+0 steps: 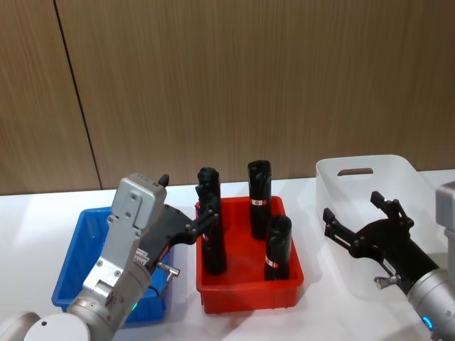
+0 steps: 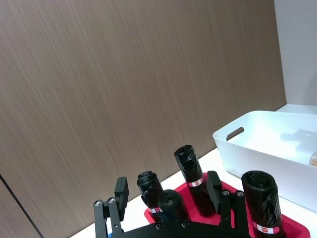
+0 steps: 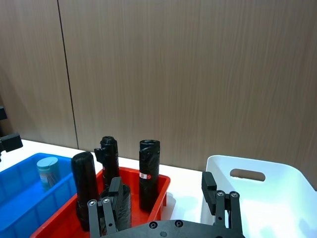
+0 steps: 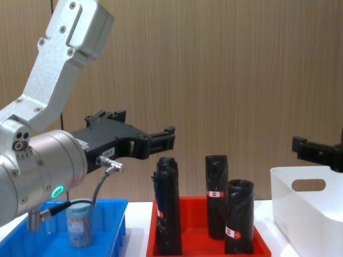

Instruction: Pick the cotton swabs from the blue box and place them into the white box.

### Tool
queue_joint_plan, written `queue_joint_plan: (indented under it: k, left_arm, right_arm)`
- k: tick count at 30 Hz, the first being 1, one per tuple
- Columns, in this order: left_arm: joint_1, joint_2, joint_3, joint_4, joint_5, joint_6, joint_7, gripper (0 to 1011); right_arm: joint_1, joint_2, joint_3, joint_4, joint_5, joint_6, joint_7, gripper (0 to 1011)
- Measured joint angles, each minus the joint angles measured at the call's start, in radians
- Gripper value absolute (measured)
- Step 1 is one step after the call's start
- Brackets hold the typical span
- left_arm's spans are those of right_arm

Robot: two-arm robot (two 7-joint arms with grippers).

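Wood panelling (image 1: 234,78) runs behind the whole scene, with a white table (image 1: 43,206) in front of it. Over to the right gripper (image 1: 353,207) first: it hangs above the white box (image 1: 362,165), the rim and oval handle slot just beyond its fingertips. Its two black fingers (image 3: 115,187) are spread wide and there is nothing between them, nothing touched.

Now the left gripper (image 2: 167,192), and this one is up high too. Its fingers (image 2: 120,191) are splayed fully apart, empty, with only air in the gap. In the chest view the forward finger pokes out just above the top of the nearest of the black rolls (image 4: 167,209), with a sliver of daylight between them, so no contact. Those rolls stand upright in the red tray (image 1: 249,295), which sits straight ahead of and beneath its fingertips, between the two grippers.

Back under the left gripper's wrist lies the blue box (image 4: 110,214), low-walled and open. There is the prize: one jar of cotton swabs (image 4: 79,225), pale lid on top, standing upright on the blue floor, well below the open fingers and behind them. From the right wrist view the jar (image 3: 48,171) shows far off to that gripper's side, past the red tray.
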Motion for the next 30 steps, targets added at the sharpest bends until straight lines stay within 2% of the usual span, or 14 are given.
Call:
queue_joint_plan:
  k: [5, 14, 20, 30]
  left_arm:
    - [0.000, 0.000, 0.000, 0.000, 0.000, 0.000, 0.000, 1003]
    - [-0.001, 0.000, -0.001, 0.000, 0.000, 0.000, 0.000, 1003]
    - [-0.001, 0.000, -0.001, 0.001, 0.000, 0.001, 0.000, 1003]
    - [-0.001, 0.000, -0.001, 0.001, 0.000, 0.001, 0.000, 1003]
  right_arm:
    - [0.001, 0.002, 0.001, 0.001, 0.006, 0.012, 0.016, 1002]
    - [0.015, 0.008, 0.002, 0.013, 0.011, 0.057, 0.085, 1002]
    - [0.040, 0.006, -0.004, 0.044, 0.003, 0.093, 0.151, 1002]
    - [0.089, -0.017, -0.018, 0.108, -0.023, 0.125, 0.220, 1002]
